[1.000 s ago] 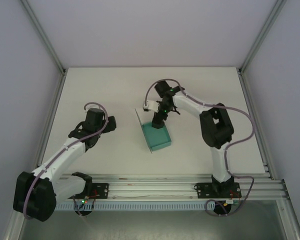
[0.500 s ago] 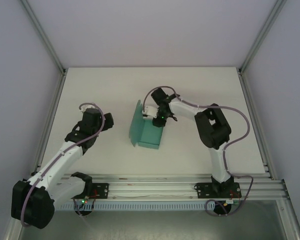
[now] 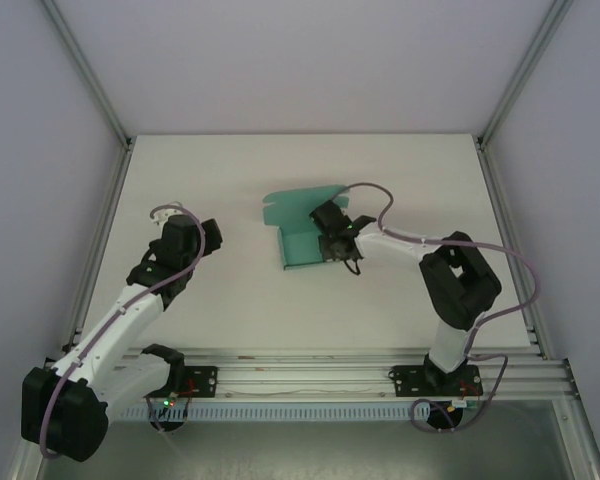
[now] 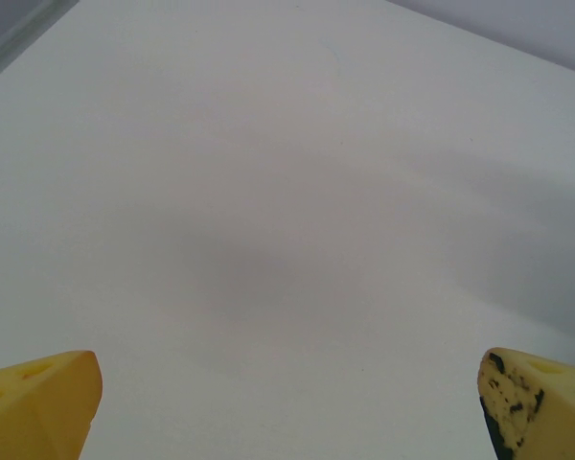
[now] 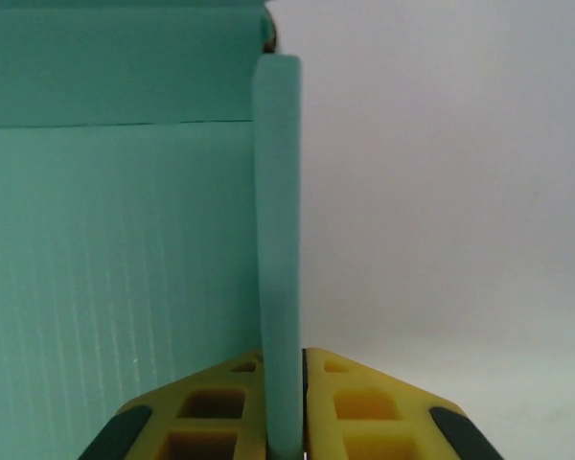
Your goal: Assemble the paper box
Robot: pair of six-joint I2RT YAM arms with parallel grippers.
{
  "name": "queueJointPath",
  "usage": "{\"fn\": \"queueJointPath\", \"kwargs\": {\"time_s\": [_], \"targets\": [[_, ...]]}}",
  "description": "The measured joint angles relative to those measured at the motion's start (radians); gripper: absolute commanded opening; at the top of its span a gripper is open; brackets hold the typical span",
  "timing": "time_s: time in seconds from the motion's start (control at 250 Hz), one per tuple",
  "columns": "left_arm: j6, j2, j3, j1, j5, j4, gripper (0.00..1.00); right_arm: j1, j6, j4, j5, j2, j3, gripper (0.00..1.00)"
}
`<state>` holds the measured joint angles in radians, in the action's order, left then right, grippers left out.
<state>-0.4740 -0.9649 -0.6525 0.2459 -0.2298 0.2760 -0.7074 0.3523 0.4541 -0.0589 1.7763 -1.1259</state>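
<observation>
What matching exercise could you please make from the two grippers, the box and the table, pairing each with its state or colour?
Things:
1. left gripper
2. right gripper
3. box
4. table

States or colours:
A. white
B. shut on a thin upright wall
C. teal
D. open over a bare surface

Pairs: 1-D, 2-B, 3-C, 4-A
</observation>
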Motion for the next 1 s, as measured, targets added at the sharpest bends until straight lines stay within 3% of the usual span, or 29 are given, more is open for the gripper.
{"fn": "queueJointPath", "kwargs": {"time_s": [0.144,0.28,0.404,0.492,0.56,0.668,0.771,0.999], "targets": [[0.02,-0.025,-0.001,0.0,0.072,-0.034,1.0,-0.034,0.169,0.024,-0.021,0.001,0.01,0.19],[0.079,-0.074,0.0,0.0,0.204,-0.104,1.0,-0.035,0.22,0.03,-0.045,0.001,0.009,0.28],[0.164,-0.138,-0.002,0.0,0.353,-0.171,1.0,-0.036,0.222,0.039,-0.05,0.001,0.006,0.47],[0.233,-0.197,-0.027,0.0,0.458,-0.186,1.0,-0.036,0.212,0.039,-0.048,-0.004,0.006,0.53],[0.281,-0.245,-0.067,0.0,0.515,-0.196,1.0,-0.036,0.191,0.043,-0.058,-0.027,0.006,0.68],[0.38,-0.336,-0.178,0.0,0.6,-0.194,1.0,-0.032,0.107,0.054,-0.095,-0.115,0.006,0.85],[0.512,-0.439,-0.312,-0.004,0.703,-0.171,1.0,-0.002,-0.036,0.037,-0.079,-0.227,0.005,0.95],[0.857,-0.686,-0.605,-0.004,0.918,0.056,1.0,0.146,-0.415,0.051,0.134,-0.286,-0.074,0.99]]}}
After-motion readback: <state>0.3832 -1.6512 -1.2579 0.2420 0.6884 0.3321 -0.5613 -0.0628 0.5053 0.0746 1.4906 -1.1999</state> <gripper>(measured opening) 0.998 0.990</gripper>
